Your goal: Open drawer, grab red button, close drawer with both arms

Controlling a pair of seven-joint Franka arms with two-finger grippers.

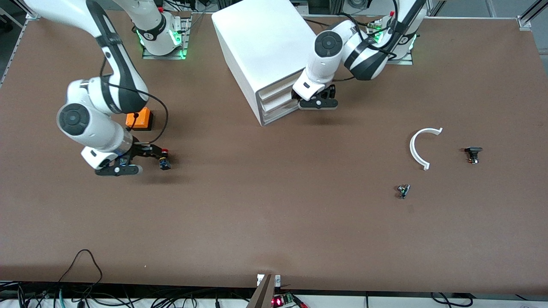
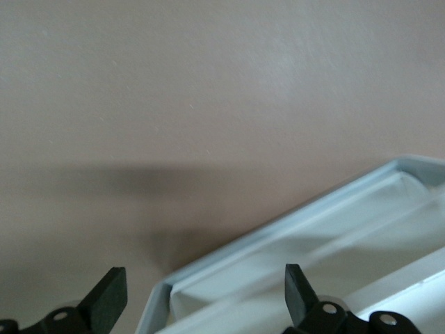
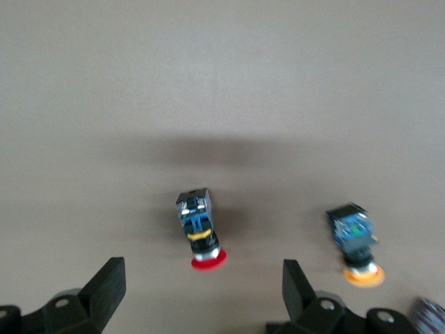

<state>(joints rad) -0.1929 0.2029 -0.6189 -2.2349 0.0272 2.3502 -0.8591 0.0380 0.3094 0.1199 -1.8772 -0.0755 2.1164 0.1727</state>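
Note:
The red-capped button [image 1: 164,151] lies on the table toward the right arm's end; in the right wrist view [image 3: 199,233] its red cap points at my gripper. My right gripper [image 1: 147,156] [image 3: 201,278] is open and empty, well above the table, with the button ahead of its fingertips and clear of them. The white cabinet [image 1: 261,47] has several drawers [image 1: 276,105] that look pushed in. My left gripper [image 1: 317,102] [image 2: 205,285] is open at the drawer fronts, with nothing between its fingers.
A like button with a yellow-orange cap [image 3: 358,245] lies beside the red one. An orange box [image 1: 140,119] sits by the right arm. A white curved piece [image 1: 421,145] and two small dark parts [image 1: 473,154] [image 1: 403,191] lie toward the left arm's end.

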